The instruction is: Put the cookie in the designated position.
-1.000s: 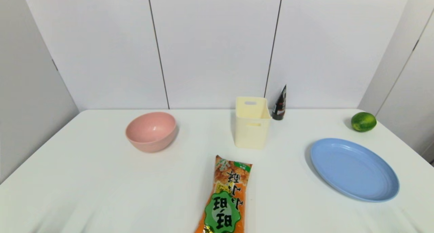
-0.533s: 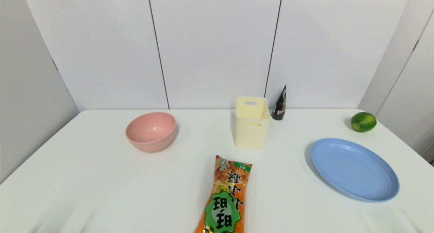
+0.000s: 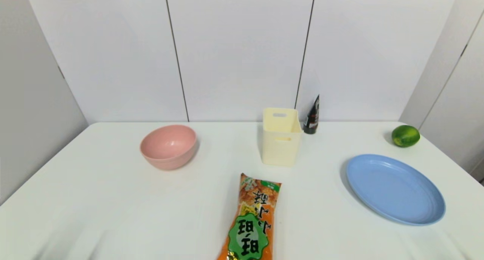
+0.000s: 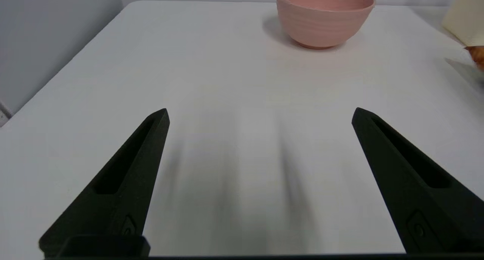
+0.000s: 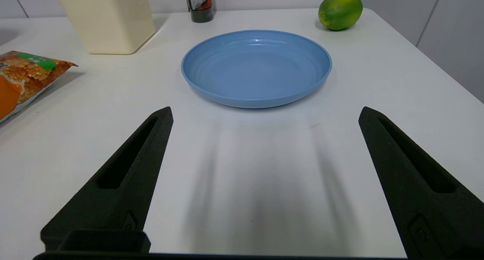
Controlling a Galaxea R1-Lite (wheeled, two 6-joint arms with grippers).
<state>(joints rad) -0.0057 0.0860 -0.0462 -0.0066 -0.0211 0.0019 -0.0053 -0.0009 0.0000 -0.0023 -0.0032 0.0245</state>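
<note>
Snack packet (image 3: 250, 222) lies flat at the near edge of the white counter (image 3: 113, 199), nothing touching it. Behind it are a pink bowl (image 3: 168, 146), cream bin (image 3: 281, 136) and blue plate (image 3: 395, 189).

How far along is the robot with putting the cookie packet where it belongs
Nothing looks done yet. The cookie lies flat on the table's near edge, apart from the pink bowl, cream bin and blue plate. Nothing is in hand: the left gripper and right gripper both hang open and empty above the table. Reaching, grasping, carrying and placing are all left.
</note>
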